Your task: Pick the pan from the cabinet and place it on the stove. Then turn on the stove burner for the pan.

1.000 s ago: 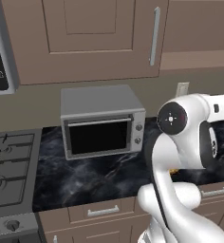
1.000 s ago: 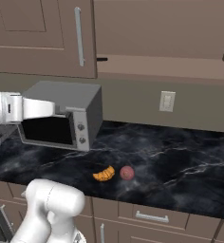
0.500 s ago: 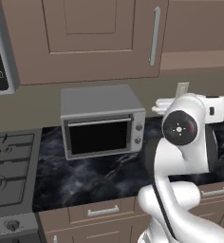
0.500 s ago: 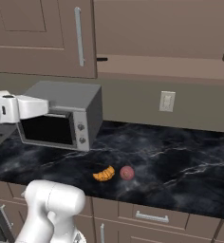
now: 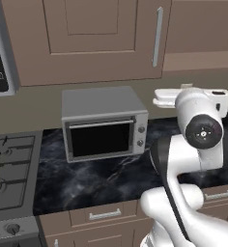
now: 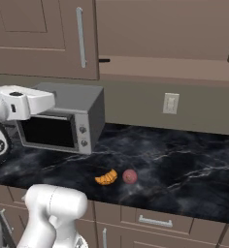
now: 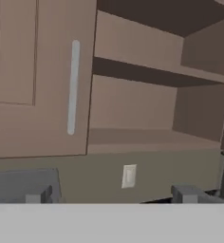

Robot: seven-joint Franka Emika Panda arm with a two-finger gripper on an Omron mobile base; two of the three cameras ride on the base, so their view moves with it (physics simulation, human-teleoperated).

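My gripper [image 7: 111, 195] stands apart, tips barely peeking at six o'clock. The cabinet [image 7: 40, 76] door hides its inside. At nine o'clock the left base view cuts off the stove [image 5: 12, 178]; the right shows a croissant [image 6: 106, 178].

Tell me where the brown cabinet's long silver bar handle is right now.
The silver bar handle stands vertical at the right edge of the closed brown cabinet door, above the silver toaster oven, beside the open shelf.

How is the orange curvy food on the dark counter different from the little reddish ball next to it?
The orange curved pastry-like piece is crescent-shaped, while the small reddish round fruit is ball-shaped. The pastry is orange and lies to the left in the right base view; the fruit is dull red and lies to its right. Both rest close together on the dark marbled counter and are about the same size.
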